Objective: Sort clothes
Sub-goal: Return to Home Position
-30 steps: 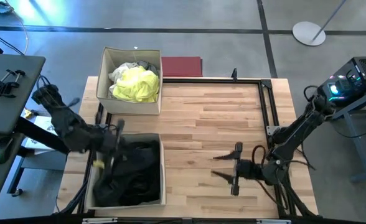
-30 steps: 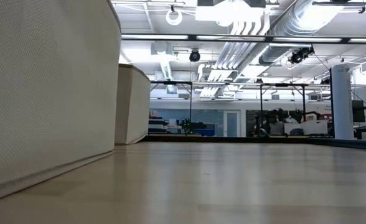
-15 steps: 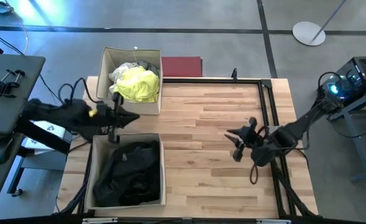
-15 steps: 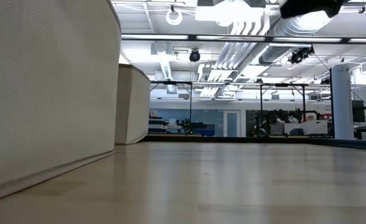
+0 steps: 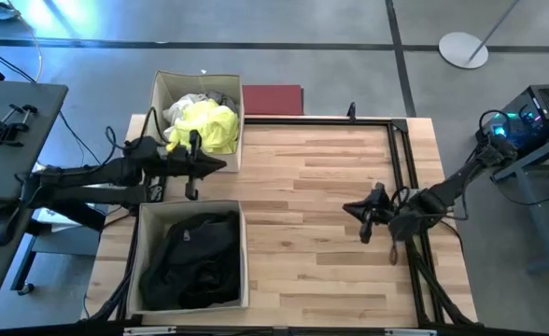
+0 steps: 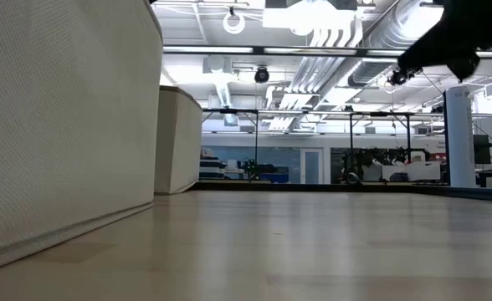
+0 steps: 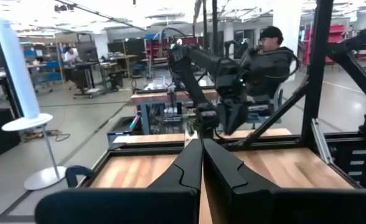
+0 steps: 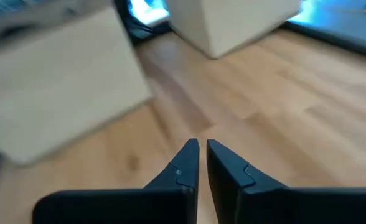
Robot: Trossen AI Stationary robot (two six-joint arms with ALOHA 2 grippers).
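The clothes lie in two beige boxes at the table's left. Neon yellow, white and grey garments point(image 5: 204, 126) fill the far box point(image 5: 159, 112), and black garments point(image 5: 195, 261) fill the near box point(image 5: 245, 252). My left gripper point(image 5: 220, 166) hangs shut over the gap between the two boxes, pointing toward the table's right, with nothing in it point(image 7: 201, 142). My right gripper point(image 5: 347, 207) is shut and holds nothing, raised above the bare wood at the table's right, pointing left point(image 8: 203, 144); in the low view it shows dark at the upper right point(image 6: 451, 38).
A flat dark red rectangle point(image 5: 273, 98) lies beyond the table's far edge beside the far box. A black metal frame point(image 5: 401, 149) runs along the far and right sides. Bare wood point(image 5: 302, 215) spans the middle. A person point(image 7: 270, 56) sits in the room beyond.
My left gripper has dipped slightly from over the near box and gone toward the far edge, turning level to point right. My right gripper has shut from wide open, holding nothing, and has come down and gone toward the far edge.
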